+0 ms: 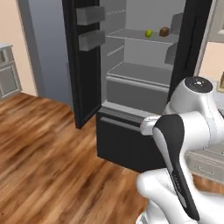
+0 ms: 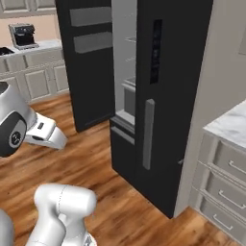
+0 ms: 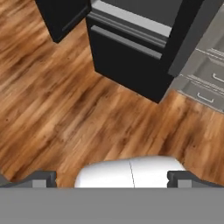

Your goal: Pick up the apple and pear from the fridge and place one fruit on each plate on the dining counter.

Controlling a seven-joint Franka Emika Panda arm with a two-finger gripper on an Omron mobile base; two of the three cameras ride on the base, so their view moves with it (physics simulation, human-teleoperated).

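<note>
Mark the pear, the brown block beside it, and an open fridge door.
pear (image 1: 148,33): left base view, middle of the fruit.
brown block (image 1: 164,31): left base view, its front face.
fridge door (image 1: 83,78): left base view, inner panel.

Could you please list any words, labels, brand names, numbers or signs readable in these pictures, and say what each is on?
None: no text can be read in any view.
The fridge has a narrow dark panel on its open right door, with faint marks too small and blurred to read.
The coffee machine on the far counter shows no legible brand.
The pear and the brown block on the shelf carry no labels.
</note>
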